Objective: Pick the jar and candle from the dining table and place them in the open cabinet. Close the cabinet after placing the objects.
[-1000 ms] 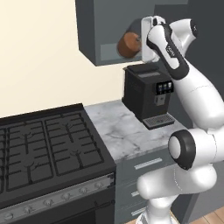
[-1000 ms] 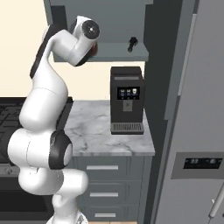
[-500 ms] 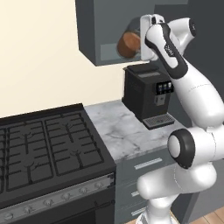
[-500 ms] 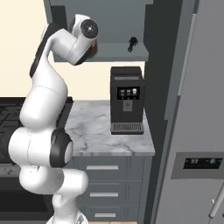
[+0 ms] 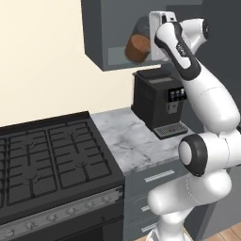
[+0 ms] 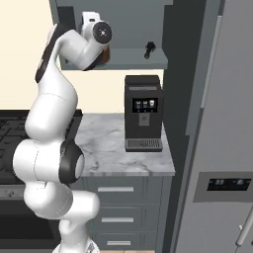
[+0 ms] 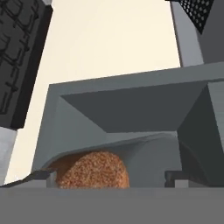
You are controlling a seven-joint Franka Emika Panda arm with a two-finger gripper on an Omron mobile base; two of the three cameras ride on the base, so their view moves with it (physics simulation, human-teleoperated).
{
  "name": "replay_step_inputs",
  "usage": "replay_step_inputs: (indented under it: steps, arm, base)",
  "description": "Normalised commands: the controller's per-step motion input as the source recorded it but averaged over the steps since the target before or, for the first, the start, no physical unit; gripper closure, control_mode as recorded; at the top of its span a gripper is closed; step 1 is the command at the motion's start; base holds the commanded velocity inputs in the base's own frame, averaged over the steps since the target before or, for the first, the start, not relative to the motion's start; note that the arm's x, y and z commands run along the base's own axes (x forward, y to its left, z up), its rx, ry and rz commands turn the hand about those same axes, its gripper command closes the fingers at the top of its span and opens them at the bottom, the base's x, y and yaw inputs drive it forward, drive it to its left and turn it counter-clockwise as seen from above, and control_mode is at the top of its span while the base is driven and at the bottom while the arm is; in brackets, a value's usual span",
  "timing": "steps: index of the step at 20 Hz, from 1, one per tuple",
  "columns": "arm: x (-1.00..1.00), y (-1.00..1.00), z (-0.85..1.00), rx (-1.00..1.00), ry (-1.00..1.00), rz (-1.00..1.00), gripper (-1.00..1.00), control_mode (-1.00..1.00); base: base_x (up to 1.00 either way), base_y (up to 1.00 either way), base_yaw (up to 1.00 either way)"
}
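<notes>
While tilted inside the cabinet [image 5: 101,52], the jar [image 5: 138,47] sits loose at the open jaws.

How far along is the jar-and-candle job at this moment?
Nothing looks finished yet. In hand: nothing; the jar rests tilted in the open cabinet, its reddish-brown fill close in the hand view. A small dark thing already stands on the cabinet shelf; I cannot tell what it is. Left: handle the candle, and close the cabinet.
</notes>
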Motion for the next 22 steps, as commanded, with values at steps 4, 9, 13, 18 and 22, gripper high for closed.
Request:
replay_step_inputs:
  steps: [4, 9, 13, 18, 22]
  arm:
    - [0.05, 0.00, -0.04, -0.14, -0.32, 0.03, -1.00, -1.00]
    - [0.00, 0.00, -0.16, -0.19, -0.40, 0.00, -1.00, -1.00]
    - [0.08, 0.00, -0.19, -0.20, -0.41, 0.00, -1.00, -1.00]
    - [0.49, 0.00, -0.34, -0.12, -0.29, 0.01, -1.00, -1.00]
    - [0.79, 0.00, -0.31, -0.07, -0.15, 0.00, -1.00, -1.00]
  base:
    - [0.00, 0.00, 0.00]
    - [0.00, 0.00, 0.00]
    - [0.00, 0.00, 0.00]
    - [0.00, 0.00, 0.00]
    - [0.00, 0.00, 0.00]
